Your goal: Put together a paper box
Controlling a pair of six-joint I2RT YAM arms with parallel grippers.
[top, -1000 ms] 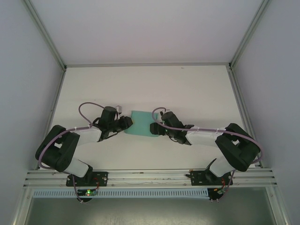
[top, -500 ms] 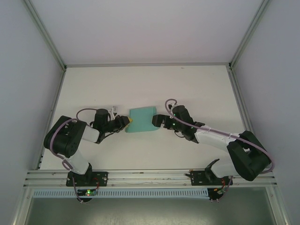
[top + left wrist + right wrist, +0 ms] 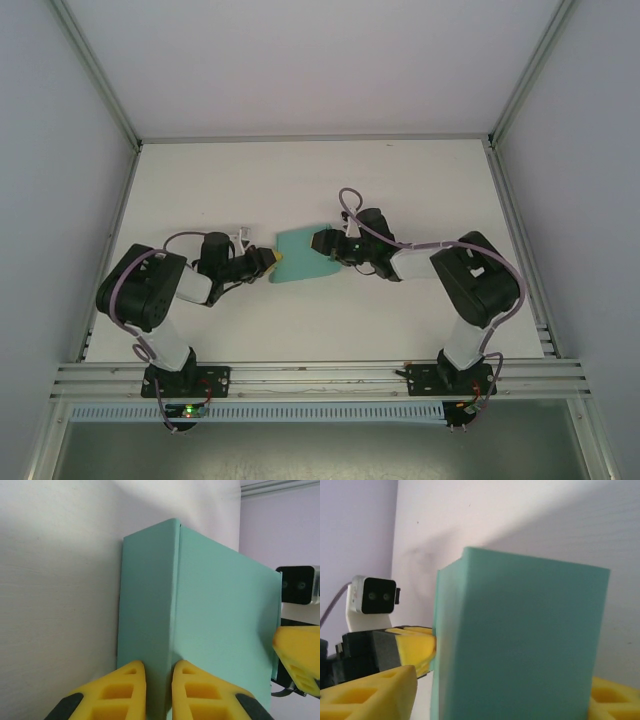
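Observation:
The paper box (image 3: pixel 303 255) is a small teal-green box near the table's middle. In the left wrist view the paper box (image 3: pixel 220 620) shows a broad face and a narrow side wall meeting at a folded edge. My left gripper (image 3: pixel 272 258) is at its left end. There, my left gripper (image 3: pixel 159 690) has its yellow fingers shut on that thin card edge. My right gripper (image 3: pixel 322 242) reaches in from the right. In its wrist view my right gripper (image 3: pixel 502 700) straddles the box (image 3: pixel 520 645), a small gap left beside its left finger (image 3: pixel 375 695).
White table (image 3: pixel 400 190) with free room behind and on both sides of the box. Grey enclosure walls and metal posts (image 3: pixel 105 90) border it. An aluminium rail (image 3: pixel 320 375) runs along the near edge by the arm bases.
The right arm has swung left and its gripper, opened wide, has come around the box's right end and is narrowing. The left gripper has closed further on the box's left edge.

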